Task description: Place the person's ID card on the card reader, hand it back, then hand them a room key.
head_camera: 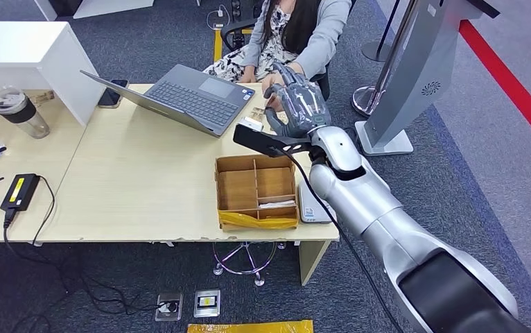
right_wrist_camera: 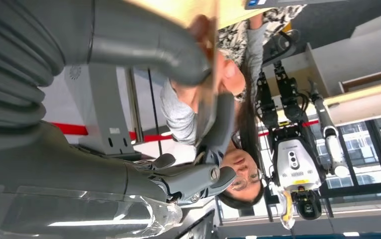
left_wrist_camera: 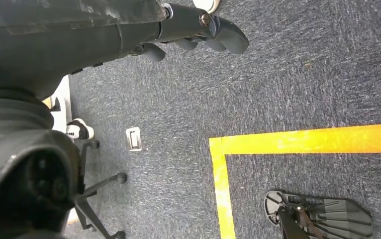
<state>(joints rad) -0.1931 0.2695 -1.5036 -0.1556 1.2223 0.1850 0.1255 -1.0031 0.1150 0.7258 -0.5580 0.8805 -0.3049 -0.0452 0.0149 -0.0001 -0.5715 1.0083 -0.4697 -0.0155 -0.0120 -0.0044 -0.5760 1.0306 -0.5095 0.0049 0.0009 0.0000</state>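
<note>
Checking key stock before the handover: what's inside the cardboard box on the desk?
The cardboard box has wooden dividers; most compartments show bare bottoms. One near compartment holds a few flat white cards. Yellow tape covers the box's front edge, and the nearest strip inside is visible behind it.

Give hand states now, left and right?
Left hand: hangs over the carpet, fingers extended, holding nothing.
Right hand: pinching a card at the person's hand.

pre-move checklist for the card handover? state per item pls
1. Right robot hand at the person's hand: ok.
2. Card between thumb and fingers: ok in the right wrist view.
3. Person gripping the card: cannot tell.
4. Laptop apart from the arm: ok.
5. Divided box on the table holds a white item: ok; room key or not, cannot tell.
6. Left robot hand hangs over carpet, holding nothing: ok.
</note>
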